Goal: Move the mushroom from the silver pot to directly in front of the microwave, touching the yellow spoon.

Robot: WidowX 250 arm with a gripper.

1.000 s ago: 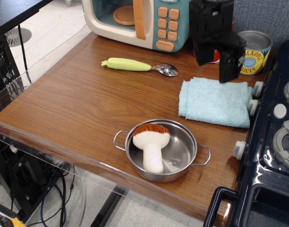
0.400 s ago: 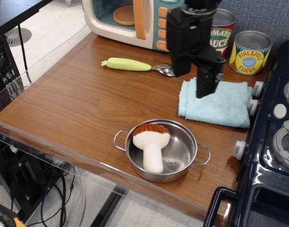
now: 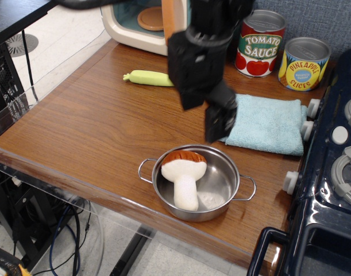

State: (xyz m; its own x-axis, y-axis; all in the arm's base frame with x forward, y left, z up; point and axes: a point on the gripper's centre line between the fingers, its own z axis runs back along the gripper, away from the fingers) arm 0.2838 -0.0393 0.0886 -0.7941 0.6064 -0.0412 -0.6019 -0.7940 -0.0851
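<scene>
The jaws hang in the air above the middle of the tabletop, just past the far rim of the silver pot; only a dark, blocky shape shows at their tip, so I cannot tell whether they are spread or pressed together, and nothing is seen gripped in them. The black arm body rises from there toward the far edge and covers the right part of the microwave and the metal end of the yellow spoon.

The silver pot sits near the front edge of the tabletop, a wire loop handle on each side. The mushroom lies inside it, reddish-brown cap toward the far rim, cream stem pointing at the front edge.

The yellow spoon lies well apart from the pot, in front of the microwave near the far edge, its pale yellow-green handle stretched toward the left edge. The microwave stands at the far left corner, cream body and orange door handle showing.

A light blue cloth lies folded by the right edge, just beside the arm. Behind it, at the far right corner, stand a tomato sauce can and a pineapple can side by side
</scene>
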